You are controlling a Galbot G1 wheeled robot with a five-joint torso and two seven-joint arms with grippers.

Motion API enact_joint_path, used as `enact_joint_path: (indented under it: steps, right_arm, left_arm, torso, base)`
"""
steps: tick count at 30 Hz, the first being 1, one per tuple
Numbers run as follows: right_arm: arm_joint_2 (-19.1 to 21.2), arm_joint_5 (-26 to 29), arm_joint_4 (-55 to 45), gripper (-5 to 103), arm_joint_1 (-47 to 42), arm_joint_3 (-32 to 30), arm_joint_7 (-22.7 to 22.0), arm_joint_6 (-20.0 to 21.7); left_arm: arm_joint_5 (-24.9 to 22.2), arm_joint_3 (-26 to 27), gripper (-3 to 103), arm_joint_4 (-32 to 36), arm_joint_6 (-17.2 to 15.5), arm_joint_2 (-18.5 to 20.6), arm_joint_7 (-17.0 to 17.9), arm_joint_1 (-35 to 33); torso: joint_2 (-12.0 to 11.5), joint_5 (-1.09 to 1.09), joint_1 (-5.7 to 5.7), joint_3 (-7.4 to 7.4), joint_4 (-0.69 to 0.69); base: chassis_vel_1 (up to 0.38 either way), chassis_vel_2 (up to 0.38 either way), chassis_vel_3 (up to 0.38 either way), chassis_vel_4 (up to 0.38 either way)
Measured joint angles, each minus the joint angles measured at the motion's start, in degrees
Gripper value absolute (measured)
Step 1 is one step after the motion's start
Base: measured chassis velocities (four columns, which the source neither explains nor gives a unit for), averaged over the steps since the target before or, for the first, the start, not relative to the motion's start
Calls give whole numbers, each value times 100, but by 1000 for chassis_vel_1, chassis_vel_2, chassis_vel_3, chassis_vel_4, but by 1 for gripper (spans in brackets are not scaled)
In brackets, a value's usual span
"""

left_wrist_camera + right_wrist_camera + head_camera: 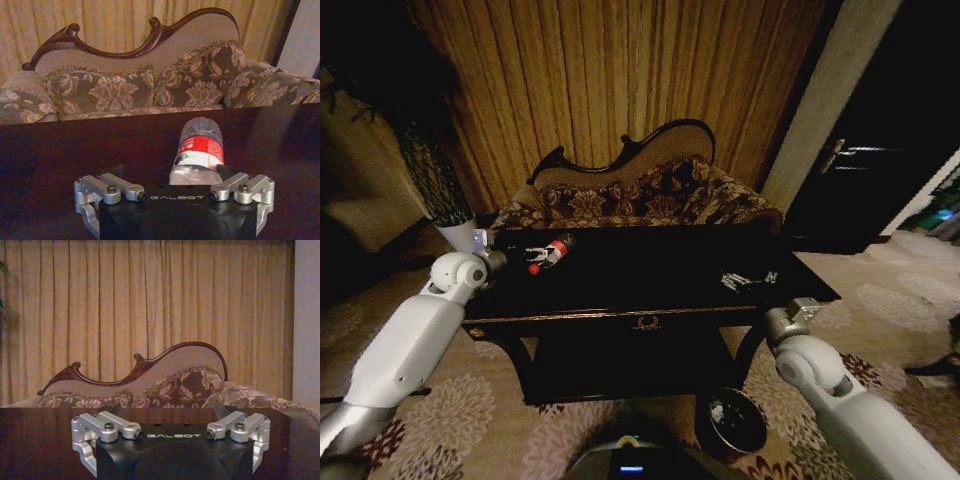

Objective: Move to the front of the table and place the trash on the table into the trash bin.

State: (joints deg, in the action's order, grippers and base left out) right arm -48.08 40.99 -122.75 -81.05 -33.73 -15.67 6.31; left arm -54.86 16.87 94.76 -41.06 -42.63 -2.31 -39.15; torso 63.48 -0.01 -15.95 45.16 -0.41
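The clear plastic bottle (552,252) with a red label and cap lies on the left part of the black table (620,316). My left gripper (520,256) is right at it, about a hand's width above the tabletop. In the left wrist view the left gripper (171,172) is open, and the bottle (200,150) lies close to one finger, partly between the two. My right gripper (802,308) hovers by the front right corner; in its own view the right gripper (170,412) is open and holds nothing. The dark trash bin (735,420) stands on the floor below the table's right front.
A carved floral sofa (650,195) stands close behind the table, with curtains beyond. A white plant pot (460,235) is at the table's left end. A dark door (860,170) is at the right. Patterned carpet covers the floor.
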Motion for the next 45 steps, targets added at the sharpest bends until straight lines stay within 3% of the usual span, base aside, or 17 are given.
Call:
enact_joint_path:
  steps: [21, 27, 30, 31, 35, 38, 45]
  right_arm:
    - [30, 14, -13, 100, 9, 4, -1, -34]
    - [42, 16, 19, 100, 38, 4, -1, -56]
    - [68, 18, 66, 100, 92, -1, -1, -72]
    - [95, 23, 94, 100, 139, -3, -1, -80]
    - [136, 53, 121, 100, 197, -4, -1, -84]
    - [147, 71, 137, 100, 230, 11, -4, -85]
    - [135, 71, 144, 100, 234, 17, -7, -86]
  left_arm:
    - [243, -50, 100, -166, 16, -46, -319, -2]
    - [202, -6, 74, -152, 19, -106, -187, -111]
    - [201, 17, 68, -132, 22, -107, -186, -154]
    - [200, 32, 59, -120, 25, -107, -186, -171]
    - [197, 68, 55, -104, 28, -107, -185, -202]
    - [186, 142, 42, -77, 28, -84, -197, -258]
    - [181, 212, 32, -14, 27, -48, -227, -299]
  torso:
    - [0, 1, 0, 0, 0]
    - [0, 0, 0, 0, -1]
    - [0, 0, 0, 0, 0]
    - [0, 1, 0, 0, 0]
    - [0, 1, 0, 0, 0]
    - [0, 0, 0, 0, 0]
    - [0, 0, 0, 0, 0]
  base:
    - [0, 0, 0, 0]
    - [0, 0, 0, 0]
    - [0, 0, 0, 0]
    - [0, 0, 0, 0]
    - [0, 0, 0, 0]
    - [0, 0, 0, 0]
    - [0, 0, 0, 0]
